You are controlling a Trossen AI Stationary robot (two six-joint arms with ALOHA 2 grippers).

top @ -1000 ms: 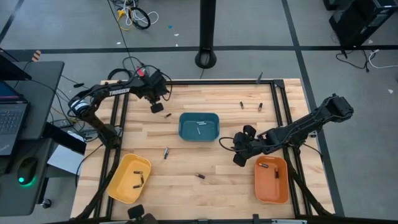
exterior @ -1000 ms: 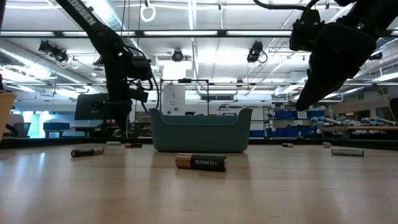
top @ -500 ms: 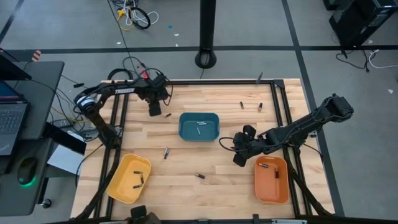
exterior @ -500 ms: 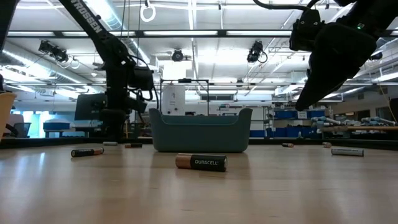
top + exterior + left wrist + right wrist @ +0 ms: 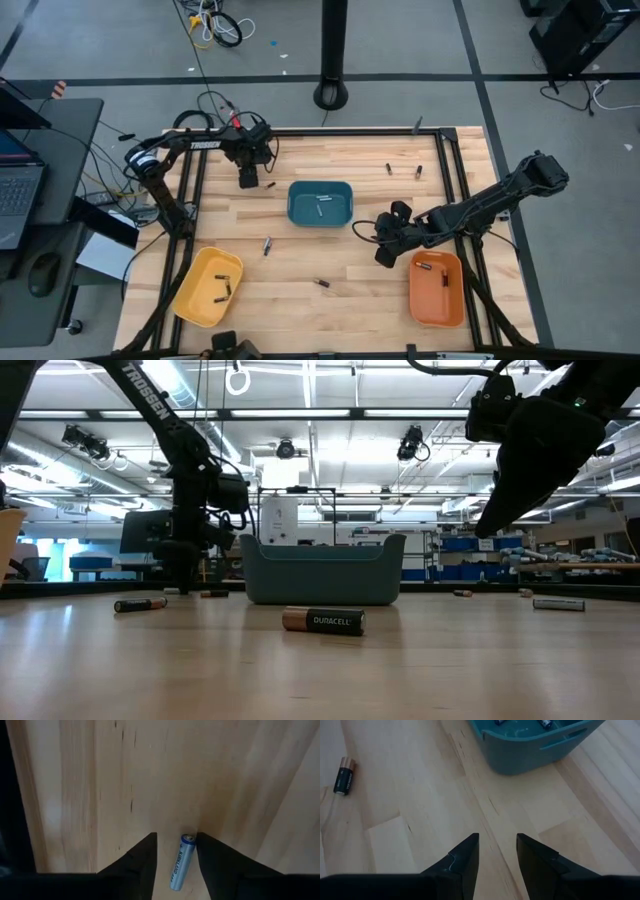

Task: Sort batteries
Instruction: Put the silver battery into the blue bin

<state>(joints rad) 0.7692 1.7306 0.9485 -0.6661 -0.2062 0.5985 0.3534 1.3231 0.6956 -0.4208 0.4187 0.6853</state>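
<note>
Left gripper (image 5: 176, 854): jaws parted, straddling blue battery (image 5: 179, 869) on table (image 5: 100, 780); should centre, descend, then close. Right gripper (image 5: 497, 851): spread, empty, idle.

A laptop (image 5: 15, 190) and computer mouse (image 5: 41, 273) sit on a side desk (image 5: 60, 130), well apart from either jaws.
</note>
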